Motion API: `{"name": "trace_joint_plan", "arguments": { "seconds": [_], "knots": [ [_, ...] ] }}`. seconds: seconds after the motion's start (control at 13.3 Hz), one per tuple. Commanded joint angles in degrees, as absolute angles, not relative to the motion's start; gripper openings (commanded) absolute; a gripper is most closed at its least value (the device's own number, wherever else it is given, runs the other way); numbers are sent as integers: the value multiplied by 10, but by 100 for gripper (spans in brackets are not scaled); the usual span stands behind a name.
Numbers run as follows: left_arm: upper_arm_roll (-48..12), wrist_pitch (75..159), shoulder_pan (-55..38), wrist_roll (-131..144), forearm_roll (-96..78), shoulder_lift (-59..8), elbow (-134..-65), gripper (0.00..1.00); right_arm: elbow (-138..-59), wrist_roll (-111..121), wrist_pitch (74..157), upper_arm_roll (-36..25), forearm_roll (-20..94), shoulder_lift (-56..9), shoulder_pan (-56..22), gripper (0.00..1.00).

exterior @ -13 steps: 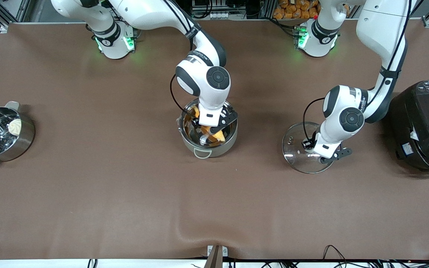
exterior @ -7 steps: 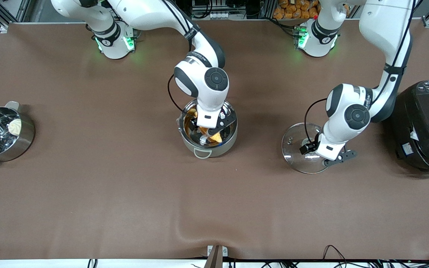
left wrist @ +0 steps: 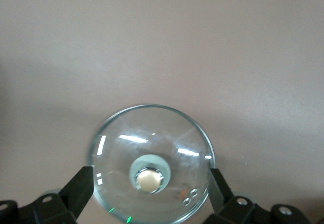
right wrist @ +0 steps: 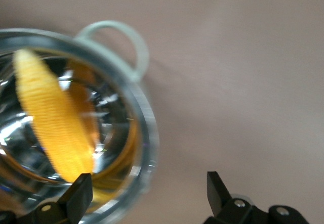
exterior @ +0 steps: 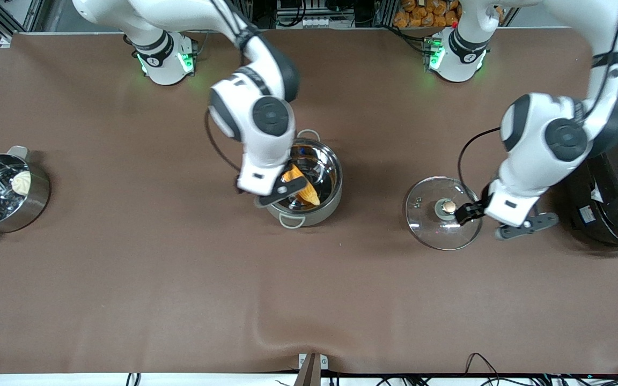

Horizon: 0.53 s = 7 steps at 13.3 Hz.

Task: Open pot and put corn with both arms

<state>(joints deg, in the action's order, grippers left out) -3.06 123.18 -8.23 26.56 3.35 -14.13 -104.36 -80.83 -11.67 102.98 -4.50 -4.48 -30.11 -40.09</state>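
Note:
The steel pot (exterior: 335, 179) stands open mid-table, with the yellow-orange corn (exterior: 302, 187) lying slanted inside it. My right gripper (exterior: 258, 186) is open and empty, up over the pot's rim on the side toward the right arm's end. In the right wrist view its fingers (right wrist: 80, 196) straddle the rim (right wrist: 146, 133), with the corn (right wrist: 53, 118) off to one side. The glass lid (exterior: 426, 214) lies flat on the table toward the left arm's end, tan knob (exterior: 449, 206) up. My left gripper (exterior: 504, 212) is open above the lid (left wrist: 152, 143), holding nothing.
A steel steamer pot (exterior: 35, 201) with a white bun (exterior: 21, 182) sits at the right arm's end. A large black cooker (exterior: 617, 182) stands at the left arm's end, close beside my left arm. The brown cloth has a raised fold near the front edge.
My right gripper has let go of the corn and risen out of the pot toward the right arm's end. My left gripper has lifted off the lid's knob toward the cooker.

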Motion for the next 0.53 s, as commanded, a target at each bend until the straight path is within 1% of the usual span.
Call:
{"name": "trace_joint_plan", "arguments": {
  "seconds": [0.0,0.15,0.3,0.45],
  "knots": [
    [-39,1144,-72,202,43,-136,-984,100,-823,-113,1001,-37,-43,-253,-338,100],
    [-40,1088,-76,193,43,-127,-947,100,-825,-83,971,-35,-43,-222,-287,100],
    [-40,1022,-75,172,43,-126,-894,100,-826,11,932,-35,-41,-196,-235,100],
    [-41,976,-75,148,43,-123,-861,100,-828,78,884,-36,-41,-163,-187,100]
  ]
}}
